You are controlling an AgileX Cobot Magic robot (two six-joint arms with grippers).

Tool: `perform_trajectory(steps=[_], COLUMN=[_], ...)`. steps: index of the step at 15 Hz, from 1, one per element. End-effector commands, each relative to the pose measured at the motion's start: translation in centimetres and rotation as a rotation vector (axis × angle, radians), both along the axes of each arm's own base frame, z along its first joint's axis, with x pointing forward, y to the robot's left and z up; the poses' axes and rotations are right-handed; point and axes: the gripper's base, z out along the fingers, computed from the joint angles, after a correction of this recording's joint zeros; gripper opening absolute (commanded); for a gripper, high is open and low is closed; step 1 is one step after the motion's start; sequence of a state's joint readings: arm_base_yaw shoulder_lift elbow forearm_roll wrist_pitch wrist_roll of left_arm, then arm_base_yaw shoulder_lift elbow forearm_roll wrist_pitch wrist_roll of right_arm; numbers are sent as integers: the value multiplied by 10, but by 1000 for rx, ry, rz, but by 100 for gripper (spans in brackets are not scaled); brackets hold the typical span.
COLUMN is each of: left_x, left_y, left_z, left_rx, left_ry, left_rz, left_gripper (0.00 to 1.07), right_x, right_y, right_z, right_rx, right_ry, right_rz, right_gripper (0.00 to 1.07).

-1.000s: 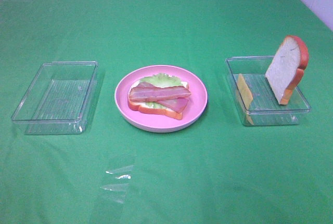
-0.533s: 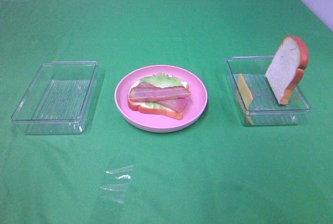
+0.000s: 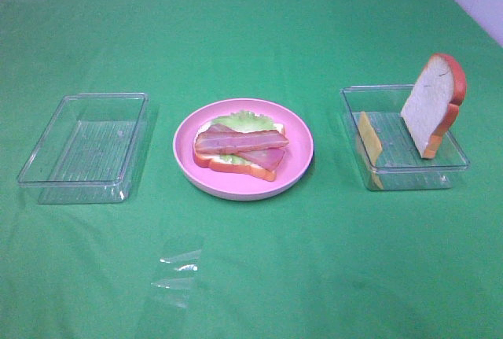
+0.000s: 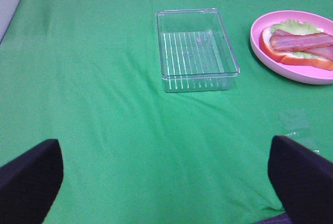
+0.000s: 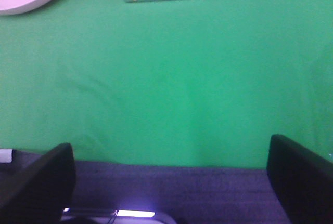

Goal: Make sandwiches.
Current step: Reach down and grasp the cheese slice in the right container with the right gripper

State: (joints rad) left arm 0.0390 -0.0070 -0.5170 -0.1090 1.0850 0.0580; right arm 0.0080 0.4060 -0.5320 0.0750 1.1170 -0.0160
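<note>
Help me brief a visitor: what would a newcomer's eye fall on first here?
The pink plate in the middle of the green cloth draws the eye first, with an open sandwich on it: bacon strips over lettuce. Next comes the white bread slice standing tilted in the right clear tray, a cheese slice leaning at that tray's left wall.

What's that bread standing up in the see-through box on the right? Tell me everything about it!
It is a toy bread slice with a white, faintly speckled face and an orange-red crust, looking like foam or plastic. It stands on its edge, tilted, inside the clear tray on the right, its bottom on the tray floor and its rounded top well above the rim. It leans toward the tray's right wall. The yellow cheese slice leans at the opposite wall, not touching it. Nothing holds it.
</note>
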Motion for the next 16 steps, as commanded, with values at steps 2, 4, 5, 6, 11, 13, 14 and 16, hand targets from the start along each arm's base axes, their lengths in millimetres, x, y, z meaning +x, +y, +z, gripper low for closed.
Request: perform_trajectory(steps=[2,4,5,6,11,13,14,16], left_x=[-2,-2,-2,-2,-2,-2,-2,-2], left_y=[0,0,0,0,0,0,0,0], left_z=[0,0,0,1,1,1,1,1], left_rx=[-11,-14,-14,-16,-16,-16,-16,-17], left_ry=[-28,-28,-28,-29,-29,-29,-29,-29], left_rz=[0,0,0,1,1,1,1,1], left_gripper=[100,100,100,100,100,100,100,100], right_x=[52,94,115,137,213,229,234,256], right_y=[2,4,4,6,16,37,48,73], right_z=[15,22,26,29,26,17,14,-1], right_rx=[0,11,15,31,92,84,77,67], right_ry=[135,280,329,368,411,404,412,415], right_rz=[45,48,50,54,129,164,183,203], right_gripper=[95,95,95,95,95,95,95,95])
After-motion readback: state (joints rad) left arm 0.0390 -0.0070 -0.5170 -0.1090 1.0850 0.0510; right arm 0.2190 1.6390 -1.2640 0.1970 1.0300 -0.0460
